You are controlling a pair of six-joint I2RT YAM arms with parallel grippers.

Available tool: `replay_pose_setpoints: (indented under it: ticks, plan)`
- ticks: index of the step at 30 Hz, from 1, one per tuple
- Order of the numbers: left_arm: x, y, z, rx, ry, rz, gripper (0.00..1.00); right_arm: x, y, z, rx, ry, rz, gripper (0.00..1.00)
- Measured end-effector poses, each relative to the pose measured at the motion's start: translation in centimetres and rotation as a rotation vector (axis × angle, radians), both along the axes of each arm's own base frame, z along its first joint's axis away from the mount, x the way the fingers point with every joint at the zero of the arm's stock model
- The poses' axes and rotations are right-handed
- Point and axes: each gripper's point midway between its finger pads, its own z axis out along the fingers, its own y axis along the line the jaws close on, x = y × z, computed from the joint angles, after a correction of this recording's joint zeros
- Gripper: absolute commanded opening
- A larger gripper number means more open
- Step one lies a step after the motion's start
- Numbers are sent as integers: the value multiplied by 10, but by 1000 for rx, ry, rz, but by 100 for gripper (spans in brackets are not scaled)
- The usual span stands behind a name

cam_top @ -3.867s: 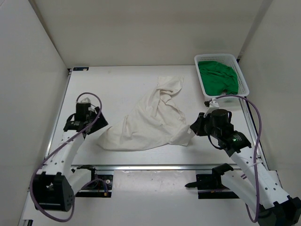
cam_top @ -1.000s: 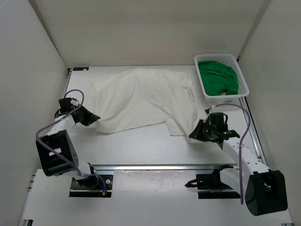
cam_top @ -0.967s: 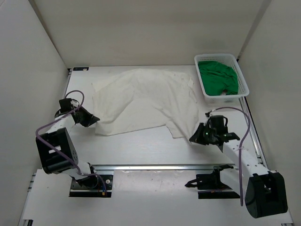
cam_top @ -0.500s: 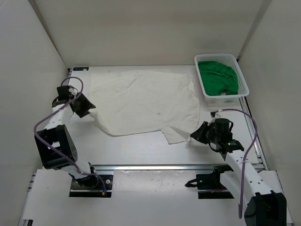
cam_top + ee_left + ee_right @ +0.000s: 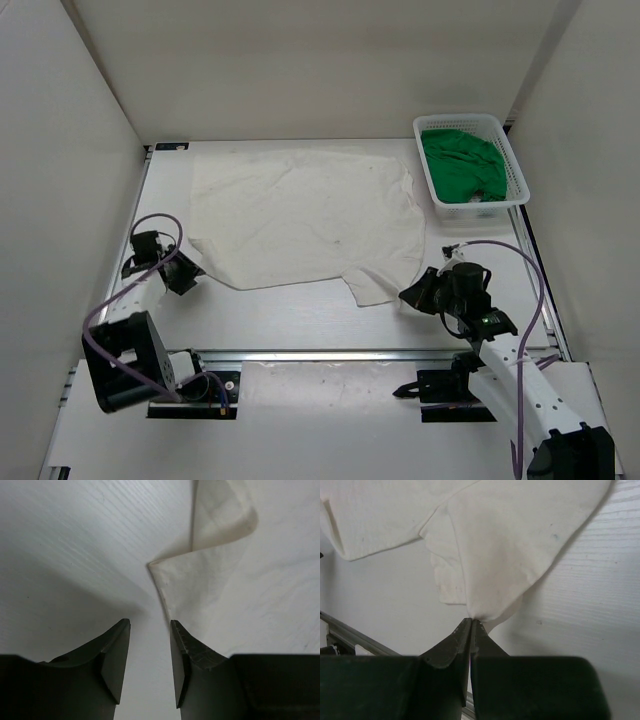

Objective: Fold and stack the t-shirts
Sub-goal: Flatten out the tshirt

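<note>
Left arm [image 5: 135, 298] and right arm [image 5: 512, 358]: white links, black joints, loopy purple cables, dark wedge-shaped jaws.

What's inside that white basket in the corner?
A crumpled green t-shirt fills the basket. Whatever might lie under it is covered by the green cloth, so I cannot tell if anything else is in there.

Plain cream-white t-shirt [image 5: 305, 215], bright green t-shirt [image 5: 462, 165], white mesh basket [image 5: 520, 180], pale white wood-grain table [image 5: 300, 315]
</note>
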Motion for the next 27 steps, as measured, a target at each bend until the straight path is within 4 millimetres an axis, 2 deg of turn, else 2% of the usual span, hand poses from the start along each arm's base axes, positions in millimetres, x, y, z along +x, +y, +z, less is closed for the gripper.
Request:
replay_pose_setpoints:
  ticks: [3,5,10,13,16,19,22,27]
  plan:
    - [0,-4,-24,-35,58,18,53,-2,1,-4,0,8,5,0]
    - [-1,-6,-32,-60,74,37,52,-3,1,-5,0,8,7,0]
    - [15,-3,-31,-47,44,58,50,-2,3,-4,5,2,14,0]
    - [26,-4,-32,-38,36,56,45,-2,3,-3,8,0,12,1]
    - [33,-6,-33,-33,32,49,39,-1,3,-3,11,-2,10,0]
    - [39,-5,-35,-30,23,50,23,-2,4,-3,12,2,9,0]
    - [41,-4,-37,-27,22,52,2,-3,6,-3,11,3,20,0]
    - [42,-2,-37,-17,18,52,0,-3,5,-4,6,8,13,0]
